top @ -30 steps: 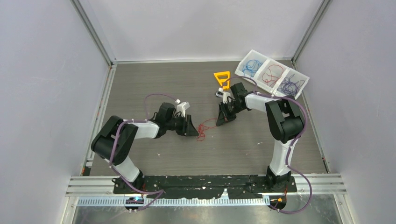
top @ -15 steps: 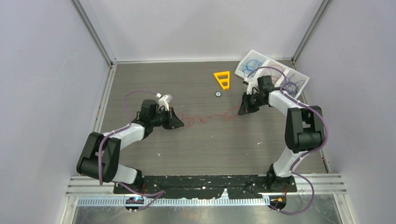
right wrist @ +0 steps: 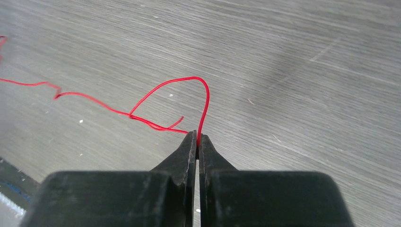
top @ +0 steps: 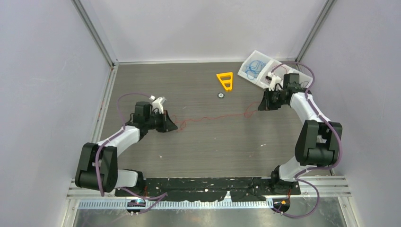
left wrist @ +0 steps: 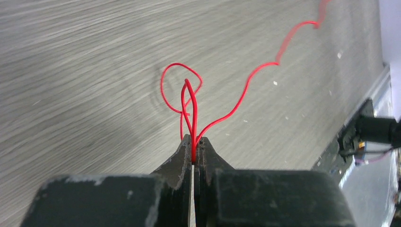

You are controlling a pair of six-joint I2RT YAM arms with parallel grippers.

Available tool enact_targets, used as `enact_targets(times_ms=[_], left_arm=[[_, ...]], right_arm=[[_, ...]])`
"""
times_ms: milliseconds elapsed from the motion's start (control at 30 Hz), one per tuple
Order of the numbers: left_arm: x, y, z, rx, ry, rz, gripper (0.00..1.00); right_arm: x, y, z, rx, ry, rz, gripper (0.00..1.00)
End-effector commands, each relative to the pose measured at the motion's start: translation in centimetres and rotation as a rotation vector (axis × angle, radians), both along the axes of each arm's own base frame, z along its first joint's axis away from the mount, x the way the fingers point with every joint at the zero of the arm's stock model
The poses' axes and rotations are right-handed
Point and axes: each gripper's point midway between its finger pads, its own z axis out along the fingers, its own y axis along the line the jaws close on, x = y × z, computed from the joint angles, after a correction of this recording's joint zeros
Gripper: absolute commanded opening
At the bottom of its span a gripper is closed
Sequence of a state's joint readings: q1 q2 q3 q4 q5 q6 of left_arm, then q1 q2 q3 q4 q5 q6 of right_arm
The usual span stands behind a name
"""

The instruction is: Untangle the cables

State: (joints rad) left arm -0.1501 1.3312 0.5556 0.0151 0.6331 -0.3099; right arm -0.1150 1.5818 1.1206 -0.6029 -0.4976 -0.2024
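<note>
From the top camera, the red cable (top: 213,118) lies stretched across the middle of the tabletop (top: 213,151), running left to right with small kinks along it. The left gripper (top: 171,126) is clenched on its left end and the right gripper (top: 261,106) on its right end, which sits a little farther back. Beyond the cable, near the far middle, stands an orange triangle (top: 225,80), with a small round part (top: 220,95) just on its near side. At the far right a white tray (top: 245,65) holds a blue cable (top: 254,71) in its leftmost compartment; the right arm covers part of the rest of the tray.

The left wrist camera shows the left gripper (left wrist: 194,141) with its jaws pressed together on the red cable (left wrist: 193,125). A narrow fold and a rounder loop rise just beyond the tips, and one strand curves away to the upper right over the tabletop.

The right wrist camera shows the right gripper (right wrist: 197,137) clamped on the red cable (right wrist: 207,99). It arches up from the tips, bends left, crosses a short loose end and trails off to the left edge.
</note>
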Motion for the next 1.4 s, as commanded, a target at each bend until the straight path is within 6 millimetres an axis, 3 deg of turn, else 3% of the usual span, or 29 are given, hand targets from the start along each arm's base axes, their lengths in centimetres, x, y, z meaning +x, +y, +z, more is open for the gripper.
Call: enact_targets(times_ms=[0, 100, 200, 300, 400, 567, 867, 1133, 1367], left_arm=[[0.3, -5.1, 6.2, -0.06, -0.214, -0.225, 0.0], [0.0, -9.9, 9.9, -0.13, -0.289, -0.358, 0.0], [0.4, -13.6, 12.6, -0.196, -0.315, -0.432, 0.0], [0.3, -16.3, 15.0, -0.258, -0.34, -0.513, 0.0], [-0.9, -18.3, 16.1, -0.307, -0.343, -0.602, 0.0], [-1.4, -19.0, 15.9, -0.338, -0.321, -0.616, 0.0], [-2.3, -19.7, 16.2, -0.368, -0.329, -0.642, 0.0], [-3.7, -19.8, 16.6, -0.415, -0.326, -0.689, 0.0], [-3.3, -20.0, 16.5, -0.417, -0.314, -0.674, 0.0]], right_arm=[[0.1, 4.0, 5.7, 0.121, -0.142, 0.161, 0.05], [-2.4, 10.1, 7.0, 0.217, -0.137, 0.362, 0.05], [-4.7, 14.1, 8.3, 0.289, -0.14, 0.505, 0.05], [-5.8, 15.9, 10.4, 0.352, -0.159, 0.58, 0.05], [-7.2, 17.6, 13.3, 0.429, -0.203, 0.661, 0.06], [-9.0, 19.0, 15.7, 0.475, -0.233, 0.721, 0.06], [-9.6, 21.1, 14.9, 0.509, -0.175, 0.746, 0.07], [-8.8, 21.6, 15.1, 0.508, -0.191, 0.739, 0.35], [-9.8, 21.9, 15.3, 0.558, -0.159, 0.766, 0.39]])
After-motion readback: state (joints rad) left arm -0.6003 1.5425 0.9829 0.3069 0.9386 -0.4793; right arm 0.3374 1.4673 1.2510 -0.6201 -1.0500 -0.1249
